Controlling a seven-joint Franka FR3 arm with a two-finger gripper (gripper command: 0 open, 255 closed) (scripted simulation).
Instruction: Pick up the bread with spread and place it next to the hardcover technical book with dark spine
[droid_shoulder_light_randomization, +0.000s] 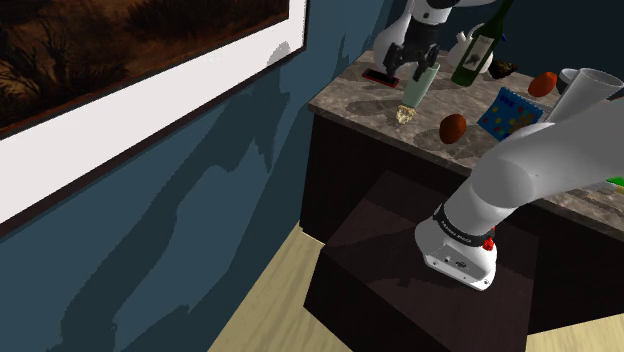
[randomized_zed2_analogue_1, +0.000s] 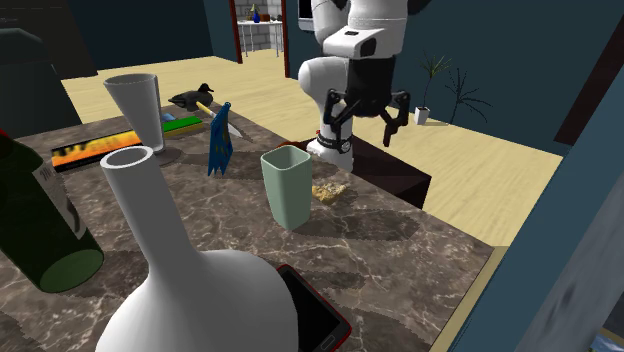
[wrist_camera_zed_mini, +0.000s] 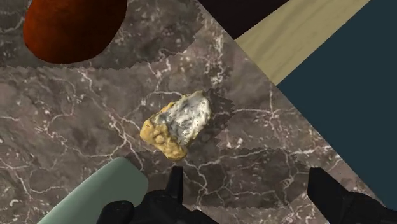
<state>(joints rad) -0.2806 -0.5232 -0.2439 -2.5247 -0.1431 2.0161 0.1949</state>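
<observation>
Bread with spread (wrist_camera_zed_mini: 178, 124) lies flat on the marble counter (wrist_camera_zed_mini: 76, 127), not far from the counter's edge. It is a small yellowish piece with a pale grey-white topping. The claw (wrist_camera_zed_mini: 248, 194) hangs above it with its two fingers wide apart and nothing between them. A pale green cup (randomized_zed2_analogue_1: 288, 186) stands just beside the bread, and in the wrist view this cup is right next to one finger (wrist_camera_zed_mini: 175, 184). A red-brown rounded object (wrist_camera_zed_mini: 73, 28) lies further off on the counter.

I judge that the step in hand is the approach for the grasp. The bread is not yet centred: it lies in front of the finger on the cup's side, not midway between the two. The claw should therefore shift toward that side before it goes down. This brings the finger closer to the cup, so it may be better to turn the wrist a little and let the fingers close along a line that passes the cup.

The bread is low and probably soft, so the fingertips should come nearly to the marble and close gently on its narrower sides. Afterwards a straight lift would keep it clear of the cup. A blue book (droid_shoulder_light_randomization: 508, 110) stands further along the counter, but I cannot tell if it is the one meant.
</observation>
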